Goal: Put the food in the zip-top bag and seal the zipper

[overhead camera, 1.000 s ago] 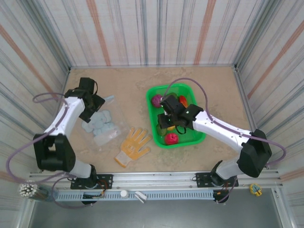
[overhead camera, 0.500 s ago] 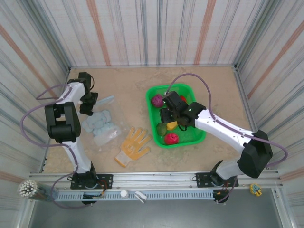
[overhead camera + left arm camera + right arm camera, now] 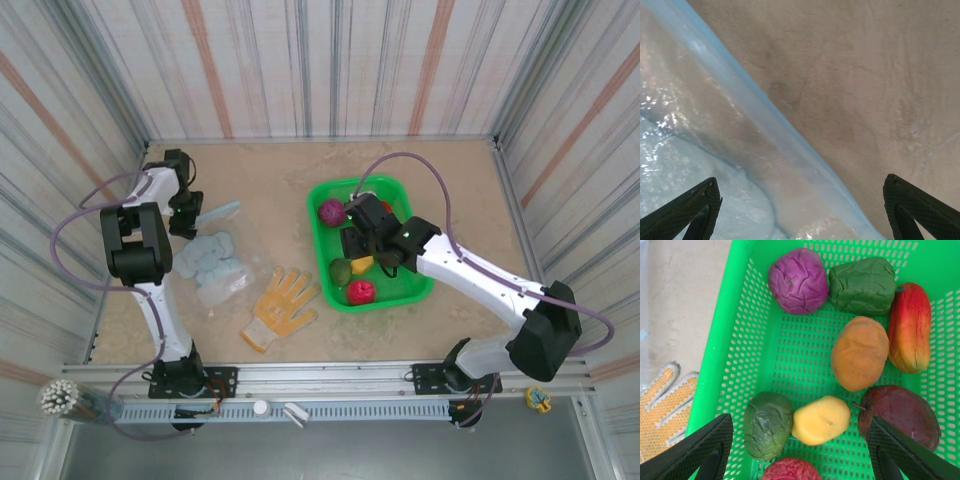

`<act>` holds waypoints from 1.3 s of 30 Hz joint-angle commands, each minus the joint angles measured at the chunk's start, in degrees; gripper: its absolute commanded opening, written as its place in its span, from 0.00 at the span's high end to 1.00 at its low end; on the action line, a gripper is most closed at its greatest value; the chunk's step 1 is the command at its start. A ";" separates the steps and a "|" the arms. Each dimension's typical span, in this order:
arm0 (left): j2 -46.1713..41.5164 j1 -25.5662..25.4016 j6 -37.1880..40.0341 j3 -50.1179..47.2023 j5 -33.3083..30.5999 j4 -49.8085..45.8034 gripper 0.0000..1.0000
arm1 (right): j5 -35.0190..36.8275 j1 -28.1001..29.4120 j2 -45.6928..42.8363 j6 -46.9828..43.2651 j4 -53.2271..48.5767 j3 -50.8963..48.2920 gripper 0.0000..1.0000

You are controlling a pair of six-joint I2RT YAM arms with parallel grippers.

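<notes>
A yellow-orange glove [image 3: 280, 308] lies flat closest to the near edge of the table [image 3: 450, 170], a little left of the middle. Just beyond it on the left, the clear bag [image 3: 215, 268] lies flat, a short way in from the left edge. Pale blue lumps show through the bag, though what they are is hard to make out.

To the right of the glove sits the green basket [image 3: 720, 340], and all the food [image 3: 361, 291] is in it.
- **Near end, seen from the right wrist:** a red piece [image 3: 790, 471], a dark green piece [image 3: 767, 425], a yellow piece [image 3: 821, 420] and a dark red piece [image 3: 900, 417].
- **Past those:** an orange piece [image 3: 860, 360] lies beside a red-orange piece [image 3: 910, 327].
- **Far end:** a purple piece [image 3: 797, 280] touches a green piece [image 3: 862, 285].

The right gripper [image 3: 807, 455] hangs over the middle of the basket, its fingers spread wide with nothing between them.

Farther back, the bag's pale blue zipper strip [image 3: 218, 210] forms its far edge. The left gripper [image 3: 800, 215] hovers there, in the far half of the table near the left edge. Its fingers are spread wide, and the strip runs slantwise beneath the gap.
</notes>
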 commanded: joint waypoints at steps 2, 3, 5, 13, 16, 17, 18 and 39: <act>1.45 0.46 -1.53 3.03 -0.06 -5.46 0.11 | 3.29 1.40 -0.62 -1.40 -1.98 0.30 0.24; 1.45 0.54 -1.45 3.64 -0.15 -5.97 0.10 | 3.31 1.46 -0.45 -1.21 -2.06 0.35 0.24; 2.90 0.72 -1.78 4.97 -0.49 -7.63 0.09 | 3.49 1.62 -0.11 -1.09 -1.92 0.51 0.24; 6.32 1.25 -3.22 9.13 0.51 -13.64 0.09 | 13.27 4.04 3.54 1.13 -5.43 4.57 0.22; 7.86 1.33 -3.42 11.10 0.31 -15.71 0.12 | 16.18 5.03 5.04 1.20 -6.97 6.03 0.22; 8.32 1.34 -2.92 11.81 0.27 -15.87 0.12 | 16.75 5.29 5.30 1.20 -7.16 6.32 0.22; 8.94 1.34 -2.52 12.62 0.01 -16.28 0.12 | 17.38 5.65 5.48 1.12 -7.17 6.47 0.22; 5.17 0.77 14.80 12.71 7.82 -2.65 0.97 | 14.90 6.38 0.66 -2.38 -6.24 6.19 0.27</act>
